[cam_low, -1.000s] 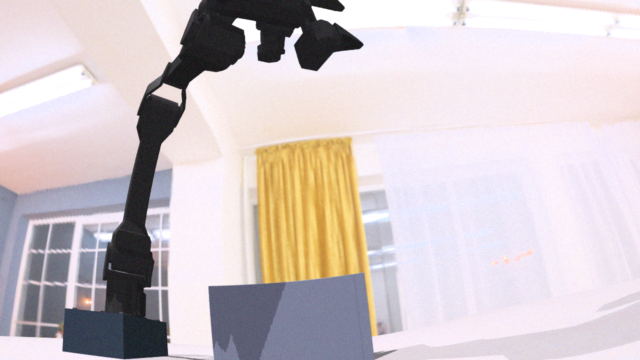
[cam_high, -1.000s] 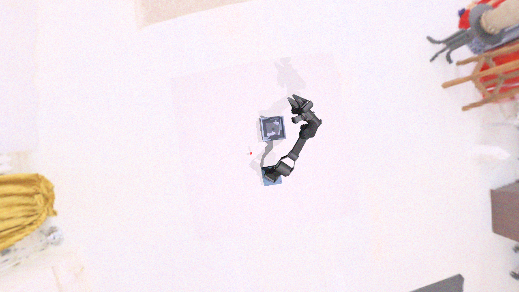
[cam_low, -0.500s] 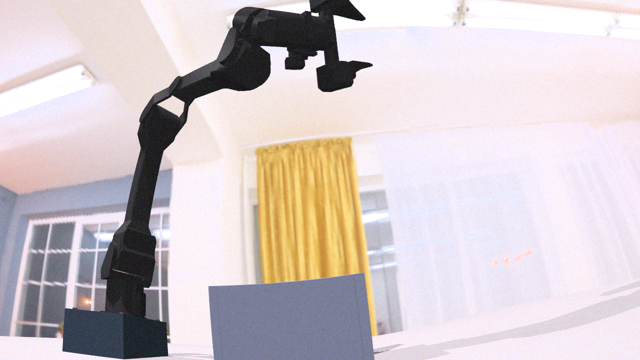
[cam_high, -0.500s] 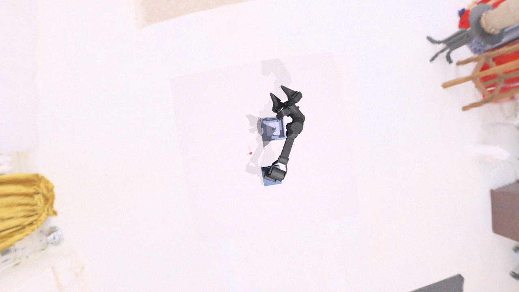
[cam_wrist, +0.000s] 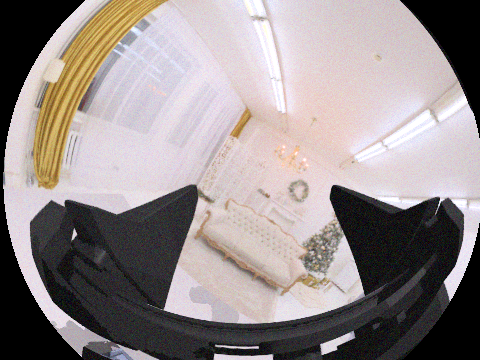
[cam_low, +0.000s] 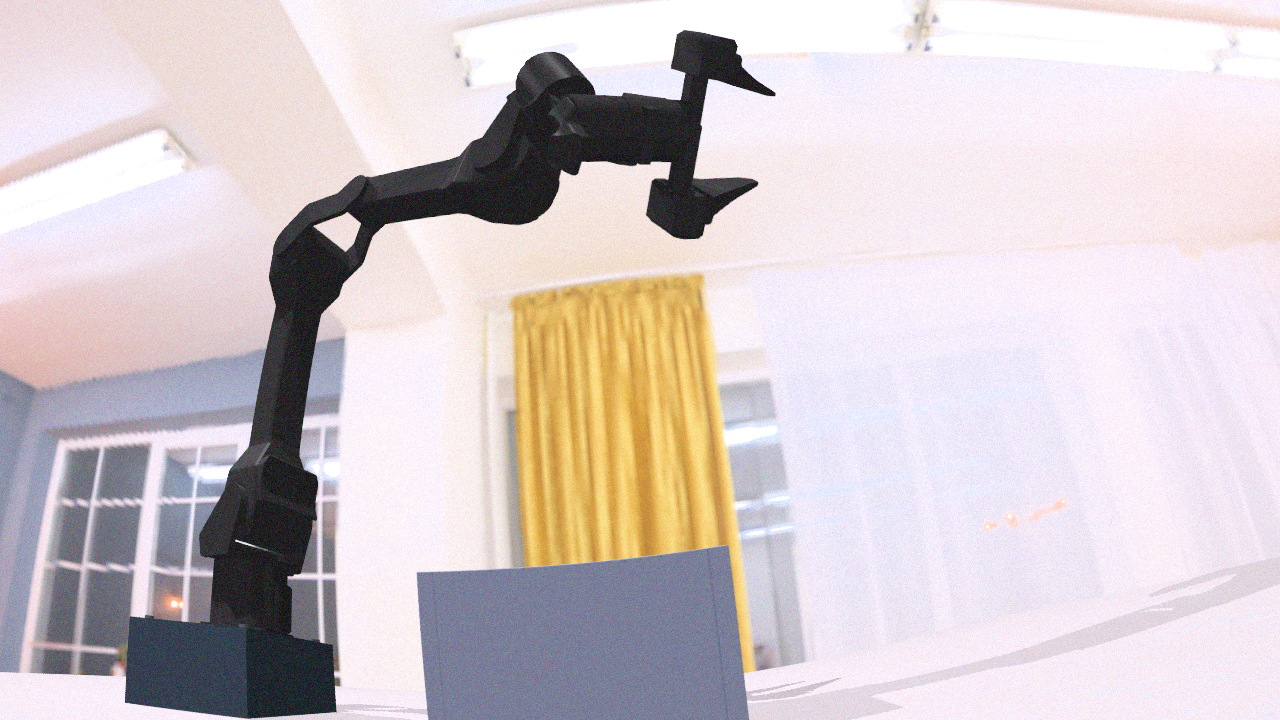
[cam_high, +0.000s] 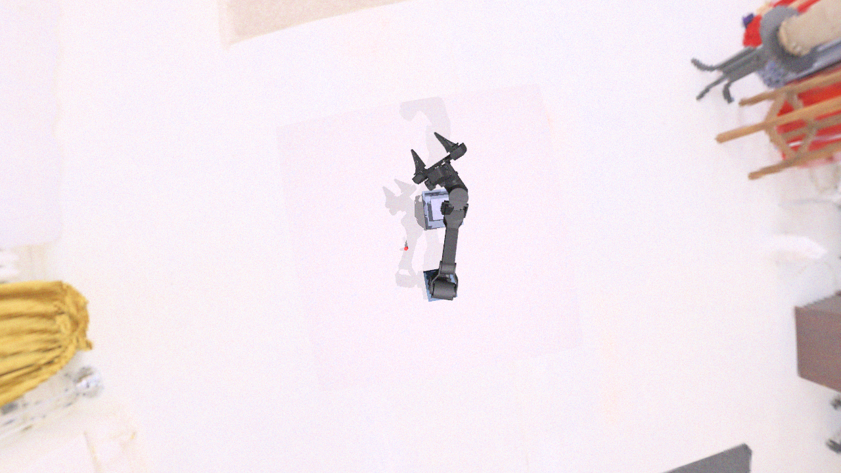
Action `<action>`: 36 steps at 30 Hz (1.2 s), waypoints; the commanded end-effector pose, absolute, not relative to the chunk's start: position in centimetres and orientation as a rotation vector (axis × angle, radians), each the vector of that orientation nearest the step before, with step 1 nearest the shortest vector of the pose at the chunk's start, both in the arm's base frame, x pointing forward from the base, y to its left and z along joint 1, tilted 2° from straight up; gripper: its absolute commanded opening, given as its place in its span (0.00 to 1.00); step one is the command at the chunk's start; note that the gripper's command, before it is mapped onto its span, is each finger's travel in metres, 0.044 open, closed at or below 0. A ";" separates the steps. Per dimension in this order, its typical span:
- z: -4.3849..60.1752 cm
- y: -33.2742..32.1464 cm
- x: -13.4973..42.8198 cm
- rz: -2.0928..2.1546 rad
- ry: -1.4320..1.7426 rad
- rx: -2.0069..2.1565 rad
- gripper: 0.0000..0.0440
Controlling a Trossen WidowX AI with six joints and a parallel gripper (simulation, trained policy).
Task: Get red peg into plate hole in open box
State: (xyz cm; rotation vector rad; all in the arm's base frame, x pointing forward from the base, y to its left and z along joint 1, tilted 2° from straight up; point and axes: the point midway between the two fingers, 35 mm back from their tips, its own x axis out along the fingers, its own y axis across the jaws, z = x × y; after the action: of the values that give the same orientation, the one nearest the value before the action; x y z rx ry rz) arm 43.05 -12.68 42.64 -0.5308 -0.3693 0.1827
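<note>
Fingers stand wide apart, high above the box.

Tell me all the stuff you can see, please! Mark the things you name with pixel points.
Small red peg (cam_high: 405, 247): one, red, outside the box, near the arm's base
Square open-topped box (cam_high: 426, 219) (cam_low: 581, 640): one, blue-grey, partly under the arm in the top view
Long cloth curtain (cam_high: 41, 329) (cam_low: 622, 429) (cam_wrist: 62, 110): at least one, yellow, beyond the table
Tufted sofa (cam_wrist: 250, 245): one, cream, across the room
Jointed robot arm (cam_high: 449, 247) (cam_low: 286, 385): one, black, on a dark blue base block (cam_low: 183, 667)
Two-fingered tool (cam_high: 428, 156) (cam_low: 765, 138) (cam_wrist: 267, 192): one, black, raised, open
</note>
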 end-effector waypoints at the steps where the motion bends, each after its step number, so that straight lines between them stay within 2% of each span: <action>1: 41.7 -10.9 43.8 0.185 -0.304 -0.397 1.00; 19: 35.4 -2.2 44.3 0.175 0.066 0.080 1.00; 36: 25.5 4.8 39.6 0.067 0.538 0.370 1.00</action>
State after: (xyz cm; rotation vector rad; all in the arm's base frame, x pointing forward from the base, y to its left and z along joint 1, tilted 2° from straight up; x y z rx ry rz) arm 41.02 3.84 27.66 0.3287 0.4420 0.1042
